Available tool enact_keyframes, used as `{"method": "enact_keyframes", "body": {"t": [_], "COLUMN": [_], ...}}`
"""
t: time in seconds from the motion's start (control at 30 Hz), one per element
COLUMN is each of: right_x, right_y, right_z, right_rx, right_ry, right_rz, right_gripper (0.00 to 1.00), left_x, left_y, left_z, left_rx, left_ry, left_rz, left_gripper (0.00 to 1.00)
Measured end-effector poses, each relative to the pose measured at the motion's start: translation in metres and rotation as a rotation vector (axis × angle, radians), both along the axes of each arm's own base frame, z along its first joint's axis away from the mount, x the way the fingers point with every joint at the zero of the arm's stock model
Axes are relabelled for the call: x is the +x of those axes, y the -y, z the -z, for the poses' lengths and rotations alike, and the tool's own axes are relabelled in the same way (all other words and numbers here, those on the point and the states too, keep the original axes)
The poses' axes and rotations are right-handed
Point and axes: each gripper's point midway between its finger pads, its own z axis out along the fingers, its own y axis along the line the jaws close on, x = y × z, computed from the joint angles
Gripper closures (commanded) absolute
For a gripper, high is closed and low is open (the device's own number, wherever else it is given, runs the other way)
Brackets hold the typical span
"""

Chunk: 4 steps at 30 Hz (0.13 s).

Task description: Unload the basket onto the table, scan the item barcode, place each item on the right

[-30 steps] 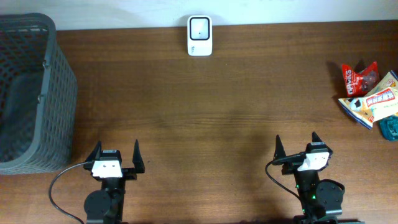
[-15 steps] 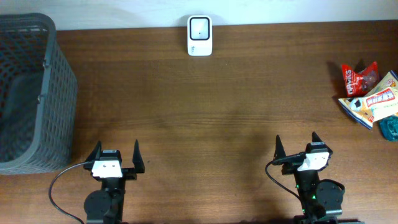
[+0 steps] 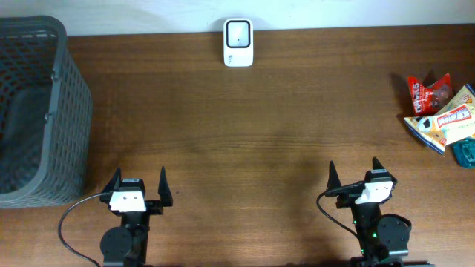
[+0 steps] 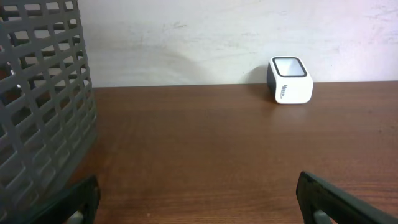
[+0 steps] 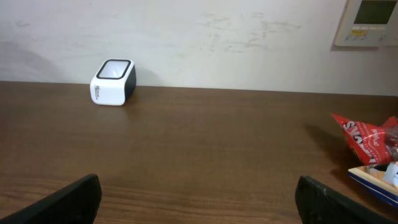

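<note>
You have dark brown wood-grain tabletop (image 3: 260,133). White boxy plastic scanner (image 3: 238,42), black-rimmed top window. Grey plastic open-lattice basket (image 3: 78,119). Red crinkly snack packet (image 3: 428,90), white lettering. White-and-blue flat packet (image 3: 445,122), red label. Teal wrapper (image 3: 466,152).

One scanner (image 3: 238,42), one basket (image 3: 74,133), three snack packets (image 3: 444,117), one counter (image 3: 260,133), and two claws: left claw (image 3: 137,182), right claw (image 3: 354,172).

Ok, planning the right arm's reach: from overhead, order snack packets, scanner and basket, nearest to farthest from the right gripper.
From the right gripper:
1. The snack packets, right edge.
2. The scanner, back centre.
3. The basket, far left.
</note>
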Motion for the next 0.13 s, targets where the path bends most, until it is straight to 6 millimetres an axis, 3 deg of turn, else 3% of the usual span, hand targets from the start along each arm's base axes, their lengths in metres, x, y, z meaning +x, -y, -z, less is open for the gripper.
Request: {"method": "enact_keyframes", "body": {"t": [0.13], "right_x": [0.0000], "right_y": [0.0000], "right_z": [0.0001], "right_rx": [-0.001], "right_ry": [0.000], "right_rz": [0.000], "right_gripper": [0.02], "left_x": [0.0000], "left_y": [0.0000], "left_z": [0.0000], "left_rx": [0.000], "left_ry": [0.000], "left_rz": [0.000], "left_gripper": [0.01]}}
